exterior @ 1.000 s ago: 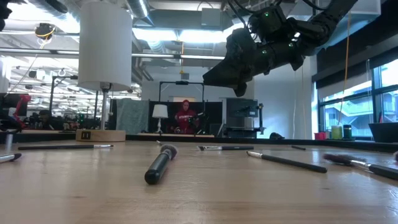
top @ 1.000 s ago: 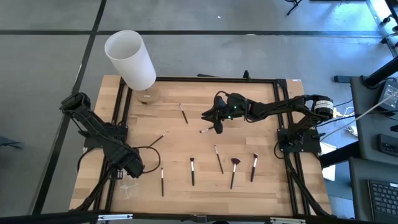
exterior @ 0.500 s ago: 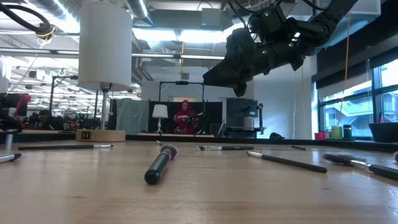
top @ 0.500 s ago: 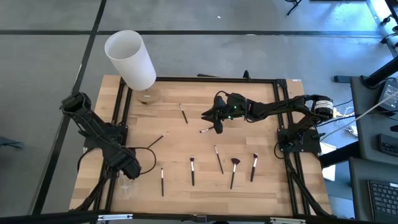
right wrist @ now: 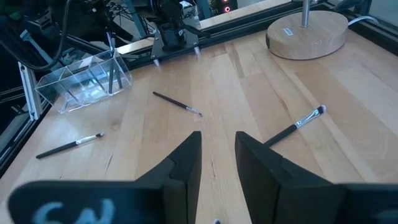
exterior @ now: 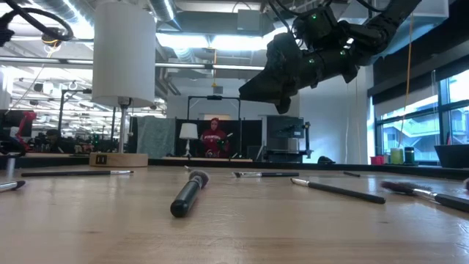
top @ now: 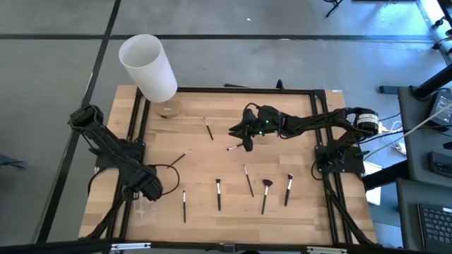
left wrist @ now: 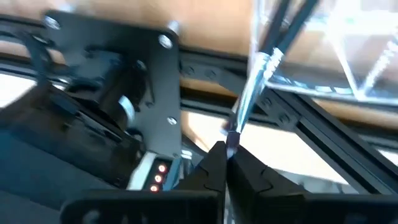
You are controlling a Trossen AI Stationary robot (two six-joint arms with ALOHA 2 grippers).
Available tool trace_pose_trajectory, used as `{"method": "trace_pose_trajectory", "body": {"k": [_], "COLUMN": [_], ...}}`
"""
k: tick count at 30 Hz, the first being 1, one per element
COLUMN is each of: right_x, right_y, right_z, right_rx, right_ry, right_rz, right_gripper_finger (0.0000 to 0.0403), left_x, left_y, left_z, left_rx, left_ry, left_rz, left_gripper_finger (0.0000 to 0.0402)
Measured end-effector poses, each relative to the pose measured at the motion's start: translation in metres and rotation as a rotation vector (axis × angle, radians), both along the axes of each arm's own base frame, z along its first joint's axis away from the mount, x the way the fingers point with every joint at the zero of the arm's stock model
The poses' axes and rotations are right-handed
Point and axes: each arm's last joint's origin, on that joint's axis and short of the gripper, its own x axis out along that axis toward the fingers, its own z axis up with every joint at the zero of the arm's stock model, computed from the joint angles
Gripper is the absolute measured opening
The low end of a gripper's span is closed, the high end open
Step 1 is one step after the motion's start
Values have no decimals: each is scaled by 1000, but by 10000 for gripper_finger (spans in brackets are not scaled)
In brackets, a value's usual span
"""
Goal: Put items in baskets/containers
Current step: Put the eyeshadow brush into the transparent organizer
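**Sorting under way, most brushes still on the table**

The left gripper (top: 146,189) sits at the table's (top: 296,212) near-left corner, just beside the clear container (right wrist: 84,79). Its fingers are closed tight on one thin brush (left wrist: 252,87), which hangs nearly upright with its far end over or inside the container; the left wrist view does not show whether the tip touches the bottom. In the right wrist view at least two dark brushes already stand in the container, one of them probably the one being held.

The right gripper (top: 245,135) hovers above the middle of the table with its jaws partly open and nothing between them. A pale-tipped brush (top: 234,147) lies just beside it and looks like the likely next pick.

Left to do, as far as can be judged:
- a brush near the lamp (top: 208,128) at the back
- a slanted brush (top: 178,158) at centre left
- a front row: one brush (top: 184,206) close to the container, another (top: 218,194), a thinner one (top: 248,180), the fan brush (top: 265,193), and one more (top: 288,189)

So roughly eight brushes remain loose and only a couple are stowed. The task looks early, perhaps a fifth done. The white lamp (top: 148,67) with its wooden base (top: 168,110) plays no part.
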Motion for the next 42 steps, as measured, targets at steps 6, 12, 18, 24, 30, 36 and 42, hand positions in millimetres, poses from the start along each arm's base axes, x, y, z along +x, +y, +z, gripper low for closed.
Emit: {"method": "trace_pose_trajectory", "body": {"k": [6, 12, 18, 24, 30, 36, 42], "right_x": [0, 0, 0, 0, 0, 0, 0], "right_y": [0, 0, 0, 0, 0, 0, 0], "right_z": [0, 0, 0, 0, 0, 0, 0], "right_rx": [0, -1, -3, -3, -3, -2, 0], "right_ry": [1, 1, 1, 1, 1, 0, 1], "right_rz": [0, 0, 1, 1, 1, 1, 0], "right_gripper_finger": [97, 97, 97, 97, 97, 97, 97], "left_x": [1, 1, 3, 1, 1, 8, 8], "left_y": [1, 1, -2, -1, -3, -7, -6], "left_z": [0, 0, -2, -1, 7, 19, 18], "left_rx": [27, 31, 3, -10, -40, -17, 20], "left_ry": [-21, -23, -52, -13, 2, -82, -111], "left_rz": [1, 7, 10, 25, 40, 88, 106], "left_gripper_finger": [7, 2, 7, 3, 9, 29, 70]}}
